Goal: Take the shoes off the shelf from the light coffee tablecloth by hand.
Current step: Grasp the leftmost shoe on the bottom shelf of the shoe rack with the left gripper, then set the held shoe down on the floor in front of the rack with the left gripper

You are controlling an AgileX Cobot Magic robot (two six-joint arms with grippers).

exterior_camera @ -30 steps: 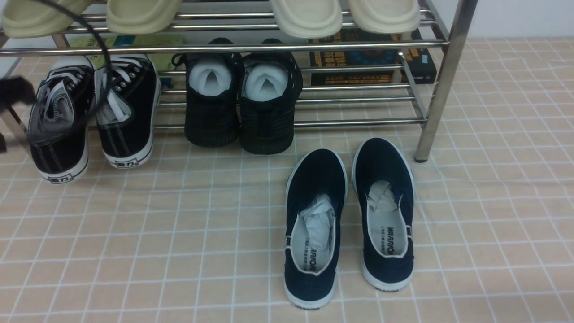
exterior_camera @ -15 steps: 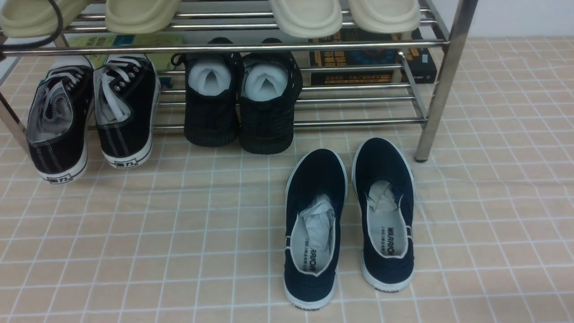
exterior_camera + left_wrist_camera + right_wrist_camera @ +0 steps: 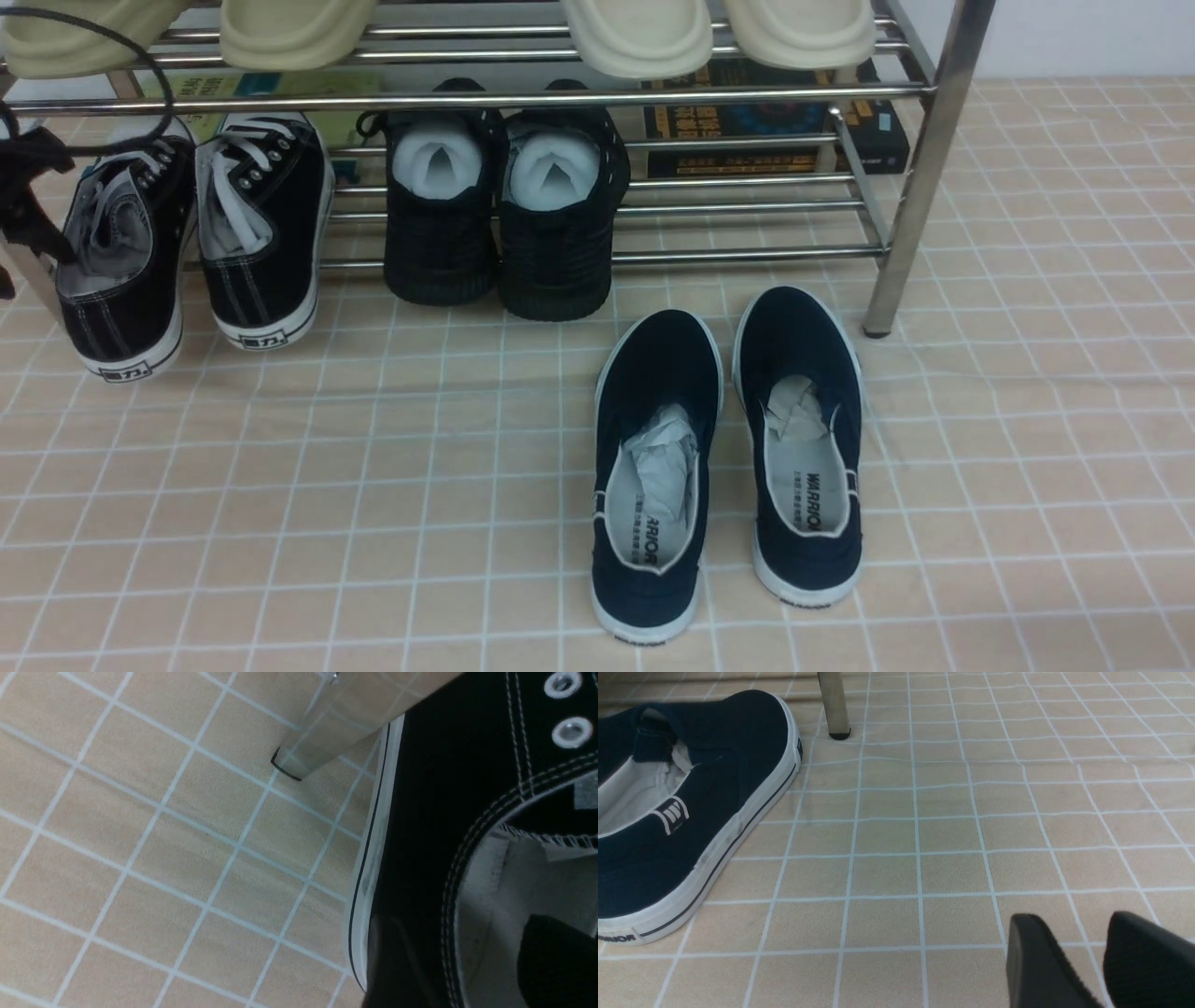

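The black canvas sneakers with white laces stand at the left of the chrome shelf (image 3: 747, 254), the left one (image 3: 121, 271) and the right one (image 3: 266, 233), heels hanging over the light coffee tablecloth (image 3: 373, 467). My left gripper (image 3: 28, 201) is at the far left, against the left sneaker. In the left wrist view (image 3: 472, 961) it is open and straddles that sneaker's (image 3: 420, 812) side wall, one finger (image 3: 556, 961) inside the opening, the other outside. My right gripper (image 3: 1073, 924) is open and empty, low over the cloth.
Navy slip-ons (image 3: 728, 448) lie on the cloth in front of the shelf, near my right gripper (image 3: 691, 812). Black mesh shoes (image 3: 504, 215) sit mid-shelf. Beige slippers (image 3: 635, 33) fill the top tier. Books (image 3: 775, 121) lie behind. Shelf legs (image 3: 910, 187) (image 3: 322, 742) stand close by.
My left gripper left the front view half a second ago and is back at the far left beside the left sneaker. The shoes have not moved.
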